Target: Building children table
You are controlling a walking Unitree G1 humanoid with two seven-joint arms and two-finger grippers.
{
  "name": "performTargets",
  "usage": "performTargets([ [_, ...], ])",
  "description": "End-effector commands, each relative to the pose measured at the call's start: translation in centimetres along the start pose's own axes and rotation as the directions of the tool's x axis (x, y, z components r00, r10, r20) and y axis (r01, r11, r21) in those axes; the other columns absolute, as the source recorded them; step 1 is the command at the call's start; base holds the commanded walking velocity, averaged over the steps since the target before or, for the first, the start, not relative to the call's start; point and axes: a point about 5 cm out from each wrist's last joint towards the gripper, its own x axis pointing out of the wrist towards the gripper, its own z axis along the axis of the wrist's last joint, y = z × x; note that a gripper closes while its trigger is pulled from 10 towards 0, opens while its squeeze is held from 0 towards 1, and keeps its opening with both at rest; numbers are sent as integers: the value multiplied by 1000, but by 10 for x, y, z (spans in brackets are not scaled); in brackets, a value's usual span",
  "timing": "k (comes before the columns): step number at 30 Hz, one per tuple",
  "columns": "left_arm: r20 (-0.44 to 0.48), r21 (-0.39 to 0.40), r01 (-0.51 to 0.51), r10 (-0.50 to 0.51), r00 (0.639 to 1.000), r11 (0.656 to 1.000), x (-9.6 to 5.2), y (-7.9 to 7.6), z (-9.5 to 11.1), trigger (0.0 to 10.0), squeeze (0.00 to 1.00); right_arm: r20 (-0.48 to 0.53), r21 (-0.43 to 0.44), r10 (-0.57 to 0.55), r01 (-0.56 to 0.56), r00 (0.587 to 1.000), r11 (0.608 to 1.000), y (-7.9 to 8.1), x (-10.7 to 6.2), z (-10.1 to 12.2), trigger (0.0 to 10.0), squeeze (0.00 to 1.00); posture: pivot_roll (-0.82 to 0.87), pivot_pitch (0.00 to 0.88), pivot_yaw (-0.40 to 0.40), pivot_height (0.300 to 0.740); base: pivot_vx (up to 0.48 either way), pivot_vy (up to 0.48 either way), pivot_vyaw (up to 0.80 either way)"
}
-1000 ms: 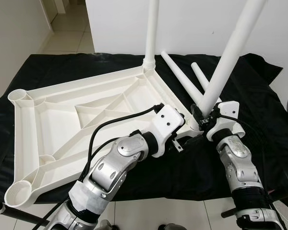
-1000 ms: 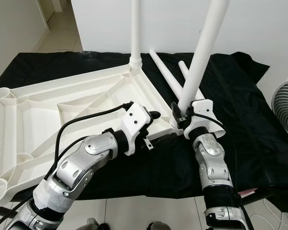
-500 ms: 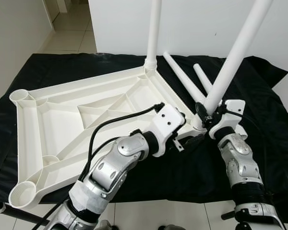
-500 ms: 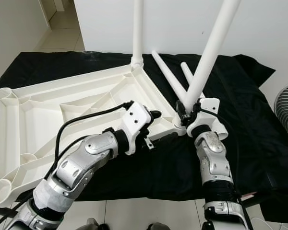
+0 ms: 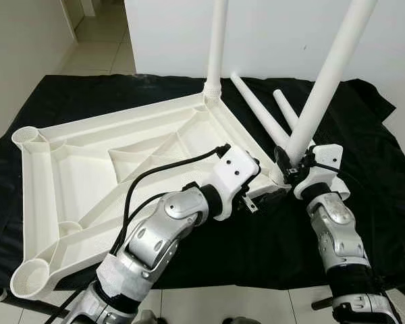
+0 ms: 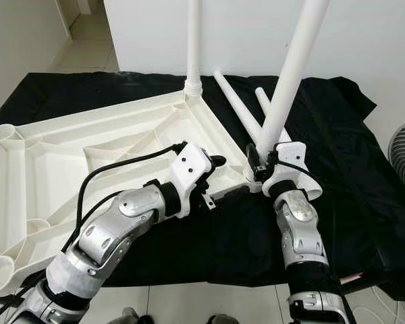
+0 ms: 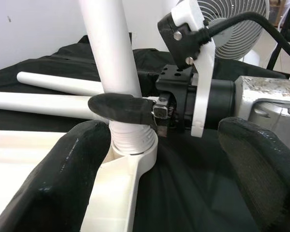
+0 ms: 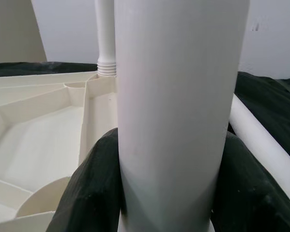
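The tabletop (image 5: 115, 169) lies upside down on a black cloth (image 5: 364, 128), ribs up, and one leg (image 5: 217, 40) already stands upright in the far corner socket. Now for the near right corner — the right gripper (image 5: 291, 164) is clamped around a second leg (image 5: 324, 81), fingers (image 8: 92, 193) pressed to either side of the tube just above its threaded end. That leg leans; its long axis tilts up and away to the right, not yet plumb over the socket (image 7: 130, 154). In the left wrist view the threaded collar sits right in the socket's mouth, so the foot looks entered, though how deep I can't tell.

The left gripper (image 7: 164, 159) hovers low just beside that same corner, its two fingers spread wide with the socket and the leg's base between them, gripping nothing. It looks ready to steady the corner.

Two spare legs (image 5: 260, 115) lie flat on the cloth behind the right arm, side by side, pointing away from the robot. Two sockets at the tabletop's left corners are still open.

So everything turns on that tilt — the right gripper is the one holding, and the leg wants bringing upright, top swung back towards the left, before turning will bite the thread cleanly. Twist it while it leans and it may cross-thread or pop out.
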Motion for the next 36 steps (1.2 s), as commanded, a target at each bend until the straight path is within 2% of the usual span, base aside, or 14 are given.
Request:
performTargets([
  [1,6,2,45,-45,999,999,0,-3,3,10000,0,-297,4,8,-7,955,1000,4,-28,-61,10000,0,-101,93,42,740,0,0,0],
  [13,12,-3,48,-48,999,999,0,-3,5,10000,0,-257,-43,82,-97,963,994,15,-47,-67,10000,0,-106,103,43,740,0,0,0],
  [22,13,-5,55,-55,998,998,0,-3,6,10000,0,-221,0,131,-135,966,991,22,-56,-67,10000,0,-108,105,50,740,0,0,0],
  [28,11,-5,65,-65,998,998,0,-4,6,10000,0,-193,36,112,-107,975,994,19,-60,-68,10000,0,-109,106,53,740,0,0,0],
  [32,11,-5,68,-68,998,998,-1,-4,6,10000,0,-179,54,69,-60,982,997,13,-66,-71,10000,0,-110,107,56,740,0,0,0],
  [33,10,-5,69,-69,998,998,-1,-4,6,10000,0,-176,89,19,-4,984,996,7,-70,-75,10000,0,-109,108,56,740,0,0,0],
  [36,10,-5,70,-70,997,998,-1,-4,6,10000,0,-177,102,3,16,984,995,6,-71,-76,10000,0,-109,108,56,740,0,0,0],
])
